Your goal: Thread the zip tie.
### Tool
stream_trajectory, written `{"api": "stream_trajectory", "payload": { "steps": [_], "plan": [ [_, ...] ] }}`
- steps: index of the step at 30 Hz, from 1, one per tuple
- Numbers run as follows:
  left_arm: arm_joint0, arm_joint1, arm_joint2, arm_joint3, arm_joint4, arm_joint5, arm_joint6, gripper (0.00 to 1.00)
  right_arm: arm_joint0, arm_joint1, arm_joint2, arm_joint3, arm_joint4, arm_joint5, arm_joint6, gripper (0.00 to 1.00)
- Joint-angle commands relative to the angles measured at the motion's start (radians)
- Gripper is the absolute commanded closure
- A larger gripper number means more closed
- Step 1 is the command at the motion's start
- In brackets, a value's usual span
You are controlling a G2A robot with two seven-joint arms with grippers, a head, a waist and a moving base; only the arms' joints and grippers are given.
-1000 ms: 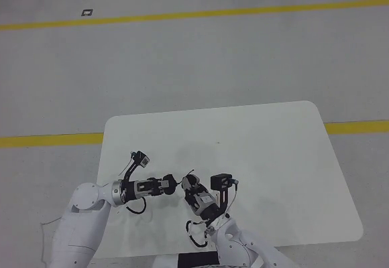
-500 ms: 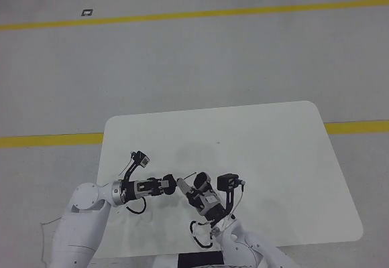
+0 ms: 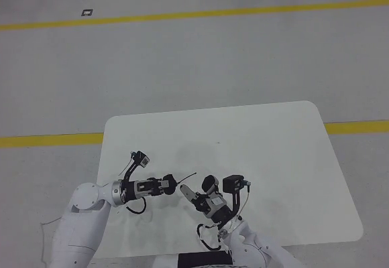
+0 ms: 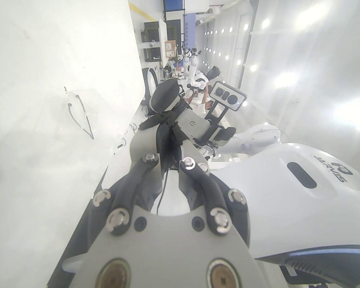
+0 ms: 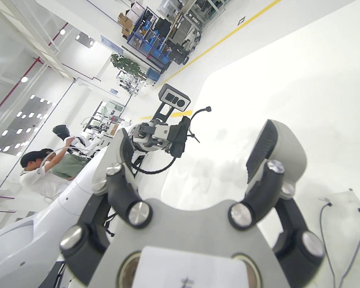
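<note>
- While the left gripper (image 3: 170,183) pinches one end, the thin black plastic zip tie (image 3: 188,177) juts toward two o'clock.
- Right gripper (image 3: 196,187), spread wide, hangs at its four o'clock, not touching.

We look down from above on the whole surface (image 3: 282,134) and both arms (image 3: 141,189). Wrist cameras sit close behind the left gripper (image 4: 169,118) and right gripper (image 5: 195,146), facing one another; all views share that surface.

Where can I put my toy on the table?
The table is bare across its far half and right side. It's crowded at the near edge, where the left gripper holds the zip tie by the open right gripper.
</note>
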Motion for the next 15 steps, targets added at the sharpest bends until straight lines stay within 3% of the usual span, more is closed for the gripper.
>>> {"api": "stream_trajectory", "payload": {
  "steps": [1,8,10,15],
  "plan": [
    [0.0,0.0,0.0,0.0,0.0,0.0,0.0,1.0,0.0,0.0,0.0,0.0,0.0,0.0,0.0,0.0],
    [0.0,0.0,0.0,0.0,0.0,0.0,0.0,1.0,0.0,0.0,0.0,0.0,0.0,0.0,0.0,0.0],
    [0.001,0.001,0.005,-0.015,-0.005,0.011,0.03,1.0,0.0,0.0,0.0,0.0,0.0,0.0,0.0,0.0],
    [0.003,0.009,-0.009,0.002,-0.131,0.043,0.019,1.0,0.0,0.0,0.0,0.0,0.0,0.0,0.0,0.0]
  ]
}}
